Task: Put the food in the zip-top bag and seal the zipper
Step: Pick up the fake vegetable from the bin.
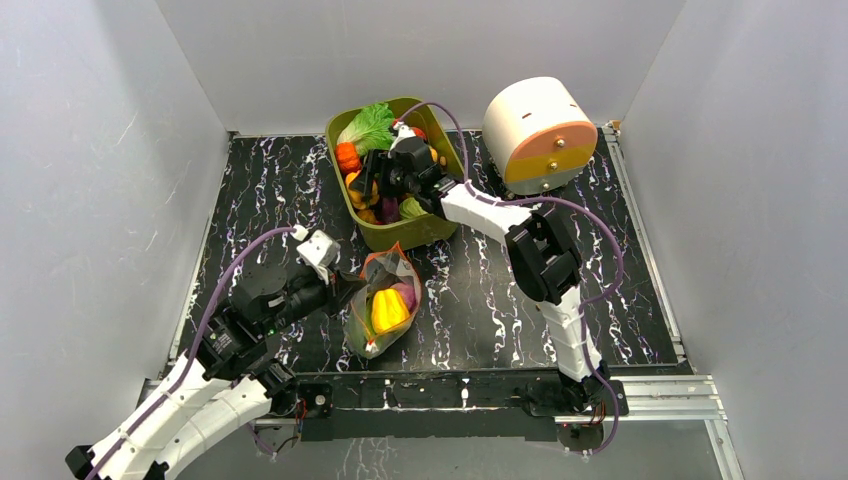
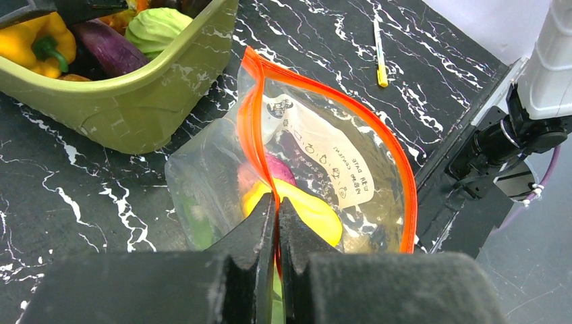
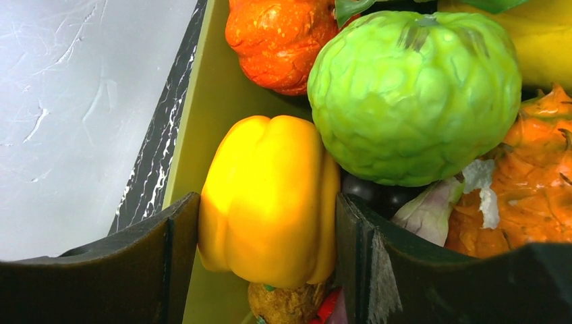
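**Left end effector** (image 2: 276, 223): two matte black fingers, closed flat on the zipper (image 2: 253, 128), a thin red-orange strip pinched at one side of the bag's mouth.

**Zip-top bag** (image 2: 324, 155): crinkly clear film with a white printed label (image 2: 330, 162), mouth gaping. It lies near the bench's near edge, left of centre, just in front of the tub. Inside are a glossy yellow piece (image 2: 307, 209) and a purple piece (image 2: 283, 169).

**Right end effector** (image 3: 268, 216): lowered into the tub, its dark fingers pressed against both flanks of a yellow pepper (image 3: 266, 175), which is smooth, lobed and shiny.

**Beside the pepper**: a round pale-green fruit with a bumpy skin (image 3: 415, 94) touches it. A knobbly orange piece (image 3: 280, 40) lies beyond.

**Tub** (image 1: 420, 232): olive-green plastic with rounded corners, at the bench's far edge, centre, heaped with toy produce.

**Yellow stick** (image 2: 380, 47): thin, lying on the bench apart from the bag.

**Drum** (image 1: 540, 135): a white cylinder with an orange face, at the far right corner.

**Bench** (image 1: 500, 300): black marble pattern with white veins.
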You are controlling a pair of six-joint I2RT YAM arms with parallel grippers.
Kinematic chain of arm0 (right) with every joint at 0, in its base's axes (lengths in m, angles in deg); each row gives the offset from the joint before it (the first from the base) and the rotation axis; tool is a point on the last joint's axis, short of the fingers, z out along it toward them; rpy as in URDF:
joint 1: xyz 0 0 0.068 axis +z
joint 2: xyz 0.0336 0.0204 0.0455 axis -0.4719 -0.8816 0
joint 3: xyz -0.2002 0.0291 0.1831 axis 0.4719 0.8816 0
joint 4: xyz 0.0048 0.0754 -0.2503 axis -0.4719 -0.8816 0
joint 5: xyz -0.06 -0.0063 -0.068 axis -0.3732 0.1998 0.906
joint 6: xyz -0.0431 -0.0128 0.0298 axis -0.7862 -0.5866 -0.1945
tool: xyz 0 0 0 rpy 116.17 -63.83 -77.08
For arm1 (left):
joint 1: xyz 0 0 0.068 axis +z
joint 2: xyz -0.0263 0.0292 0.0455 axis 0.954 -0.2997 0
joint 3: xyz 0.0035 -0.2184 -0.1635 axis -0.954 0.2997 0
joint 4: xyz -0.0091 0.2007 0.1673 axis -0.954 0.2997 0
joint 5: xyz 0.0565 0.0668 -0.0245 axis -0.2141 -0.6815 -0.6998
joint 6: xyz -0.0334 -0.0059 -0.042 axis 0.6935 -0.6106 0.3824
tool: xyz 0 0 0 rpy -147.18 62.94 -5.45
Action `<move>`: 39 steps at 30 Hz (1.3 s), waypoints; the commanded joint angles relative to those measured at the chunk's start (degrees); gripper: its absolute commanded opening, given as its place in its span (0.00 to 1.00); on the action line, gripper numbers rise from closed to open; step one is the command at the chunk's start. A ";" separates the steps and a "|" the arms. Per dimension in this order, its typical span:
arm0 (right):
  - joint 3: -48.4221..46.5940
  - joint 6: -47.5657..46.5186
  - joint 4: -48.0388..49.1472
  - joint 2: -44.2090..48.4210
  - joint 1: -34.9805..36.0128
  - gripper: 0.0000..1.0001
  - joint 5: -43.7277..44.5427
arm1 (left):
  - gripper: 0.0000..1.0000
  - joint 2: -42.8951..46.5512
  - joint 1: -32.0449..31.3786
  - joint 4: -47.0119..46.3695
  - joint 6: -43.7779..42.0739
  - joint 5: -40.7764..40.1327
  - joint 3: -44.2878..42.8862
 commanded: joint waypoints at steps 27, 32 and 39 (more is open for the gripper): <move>21.09 -11.40 -1.96 32.75 -2.57 0.31 1.02 | 0.00 -1.86 -0.15 -2.90 6.43 -1.59 0.39; 25.24 -14.72 -5.12 40.01 -2.60 0.31 1.32 | 0.00 -2.16 -0.10 -3.93 8.70 -1.16 0.24; 30.49 -18.16 -9.06 49.63 -2.62 0.31 -3.17 | 0.00 -4.72 -0.15 -3.06 9.79 0.09 -2.57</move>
